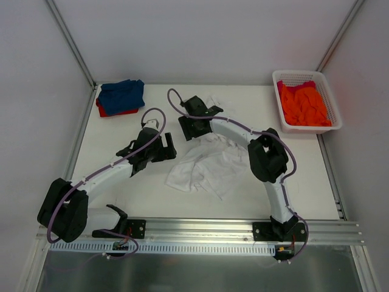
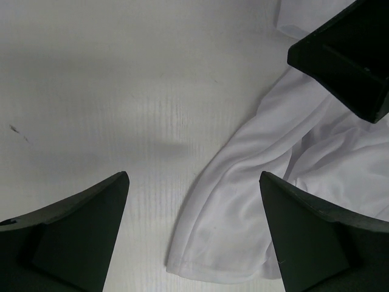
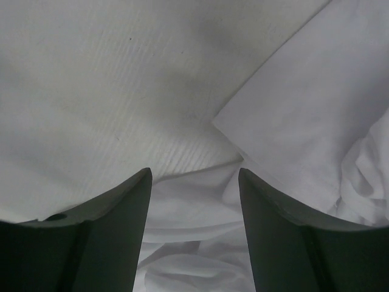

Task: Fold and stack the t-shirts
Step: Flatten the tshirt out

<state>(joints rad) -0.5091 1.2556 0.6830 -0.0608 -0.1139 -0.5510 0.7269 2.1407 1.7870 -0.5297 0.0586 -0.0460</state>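
1. A white table top point(image 1: 109, 134) lies under and ahead of the left gripper point(image 2: 193, 177) jaws, faintly ribbed (one small dark scuff point(image 2: 18, 132) off to their left).
2. Pale grey walls point(image 1: 200, 36) stand beyond the jaws and to either side, joined by metal corner posts point(image 1: 71, 42).
3. A slotted aluminium rail point(image 1: 200, 228) runs behind the jaws.
4. Soft light, dim shadows.

text: none legible | labels: none | brands: none | numbers: none | signs: none

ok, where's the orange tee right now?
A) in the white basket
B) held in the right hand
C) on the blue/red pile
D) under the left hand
A: the orange t-shirt lies bunched inside the basket at the far right, away from both arms.
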